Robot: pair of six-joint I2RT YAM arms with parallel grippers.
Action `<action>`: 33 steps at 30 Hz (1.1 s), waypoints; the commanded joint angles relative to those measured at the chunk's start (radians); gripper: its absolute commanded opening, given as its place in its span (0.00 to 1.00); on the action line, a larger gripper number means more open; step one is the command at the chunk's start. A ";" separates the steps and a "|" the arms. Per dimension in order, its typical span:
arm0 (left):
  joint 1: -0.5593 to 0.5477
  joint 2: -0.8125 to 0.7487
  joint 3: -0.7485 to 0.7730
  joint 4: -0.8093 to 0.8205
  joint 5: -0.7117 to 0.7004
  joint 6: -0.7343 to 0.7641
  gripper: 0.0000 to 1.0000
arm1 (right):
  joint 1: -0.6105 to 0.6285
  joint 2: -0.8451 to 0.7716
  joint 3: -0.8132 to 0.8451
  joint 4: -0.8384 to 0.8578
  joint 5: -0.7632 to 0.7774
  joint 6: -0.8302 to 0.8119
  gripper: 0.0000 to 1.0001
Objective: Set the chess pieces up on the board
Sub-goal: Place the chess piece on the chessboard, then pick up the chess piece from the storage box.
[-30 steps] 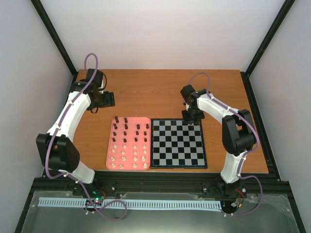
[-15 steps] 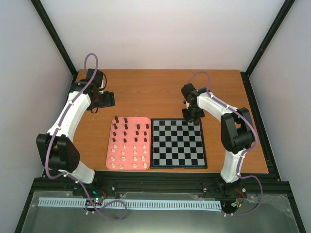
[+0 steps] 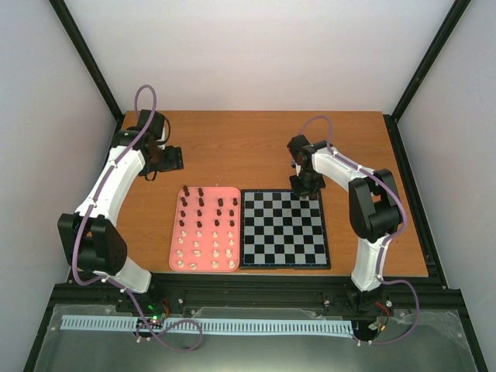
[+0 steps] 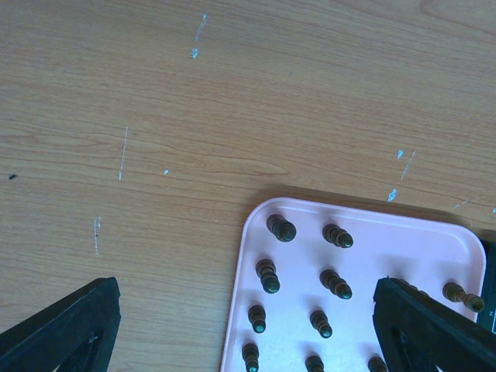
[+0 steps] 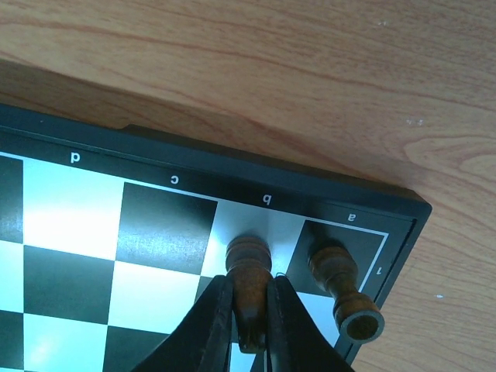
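at lower centre the right gripper (image 5: 249, 314) clamps a dark piece (image 5: 248, 267) over the board (image 5: 70, 209), a second dark piece (image 5: 342, 288) just right of it; the left gripper (image 4: 246, 322) gapes wide.

The board (image 5: 116, 151) is showing white letters d, c, b, a along its black border, with a 1 just beside the a.

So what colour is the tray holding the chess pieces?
The tray is pink; the top external view shows it best.
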 commanded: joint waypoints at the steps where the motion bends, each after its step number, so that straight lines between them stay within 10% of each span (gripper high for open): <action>1: -0.002 0.001 0.005 0.007 0.006 0.008 1.00 | -0.008 0.016 0.022 -0.004 0.006 -0.010 0.10; 20: -0.002 0.002 0.006 0.007 0.010 0.009 1.00 | 0.004 -0.046 0.097 -0.038 -0.020 -0.022 0.39; 33: -0.002 0.003 0.020 -0.002 0.013 0.004 1.00 | 0.259 0.209 0.529 -0.075 -0.176 0.016 0.61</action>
